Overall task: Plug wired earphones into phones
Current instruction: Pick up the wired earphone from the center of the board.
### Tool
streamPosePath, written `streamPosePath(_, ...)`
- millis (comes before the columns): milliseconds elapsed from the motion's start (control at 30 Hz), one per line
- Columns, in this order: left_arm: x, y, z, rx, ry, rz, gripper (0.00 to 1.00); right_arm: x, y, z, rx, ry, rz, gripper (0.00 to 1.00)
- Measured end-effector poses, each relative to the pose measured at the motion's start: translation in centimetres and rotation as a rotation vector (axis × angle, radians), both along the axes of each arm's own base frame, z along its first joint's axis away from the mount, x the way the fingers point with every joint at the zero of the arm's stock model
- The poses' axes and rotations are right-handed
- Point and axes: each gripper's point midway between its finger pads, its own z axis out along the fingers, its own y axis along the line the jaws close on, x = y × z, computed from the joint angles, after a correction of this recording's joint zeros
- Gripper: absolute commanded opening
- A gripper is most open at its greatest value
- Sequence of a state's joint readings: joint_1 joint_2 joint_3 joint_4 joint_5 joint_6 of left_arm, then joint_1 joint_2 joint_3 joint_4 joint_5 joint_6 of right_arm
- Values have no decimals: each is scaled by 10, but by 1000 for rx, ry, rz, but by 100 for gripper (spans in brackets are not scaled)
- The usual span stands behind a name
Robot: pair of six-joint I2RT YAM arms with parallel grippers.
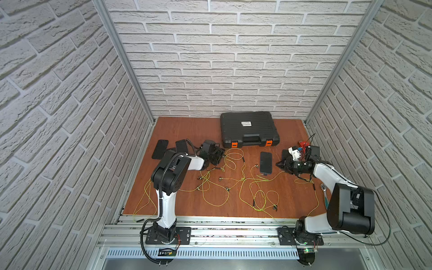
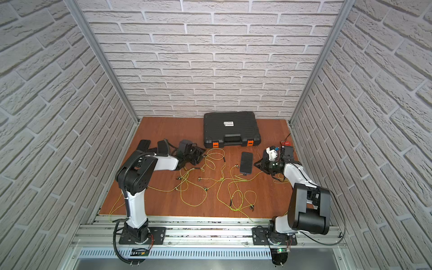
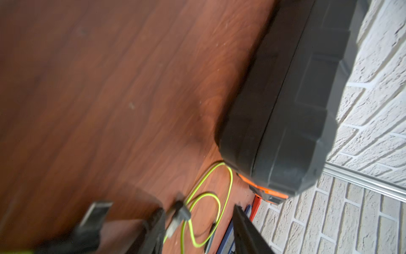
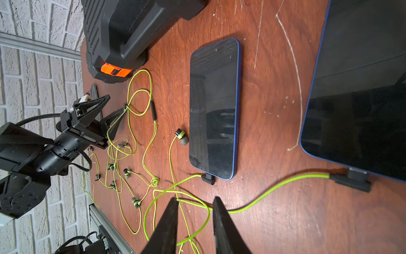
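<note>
Several yellow-green wired earphones lie tangled across the middle of the wooden table. A blue-edged phone lies flat with a dark plug in its near end. A second phone also has a plug in it. Two more phones lie at the far left. My left gripper is open, and a grey plug rests against one finger. My right gripper hovers open over cable loops, holding nothing.
A large black ribbed case with orange latches stands at the back, close to the left gripper. A red object sits at the right wall. A ratchet wrench lies near the right arm. Cable ends hang over the front edge.
</note>
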State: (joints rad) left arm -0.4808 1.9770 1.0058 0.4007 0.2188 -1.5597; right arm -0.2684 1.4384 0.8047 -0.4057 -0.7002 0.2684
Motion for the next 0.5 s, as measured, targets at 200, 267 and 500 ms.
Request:
streamPosePath(200,-15,1,-1,39,30,-3,51,0,0,1,-3,0,2,28)
streamPosePath(267,-15,-1,-1,40,29,-4,51,2,2,3,-6,-6,7,28)
streamPosePath(500,-10,-4,-5,38,39,13,40,1,4,9,-26,-27,26,28)
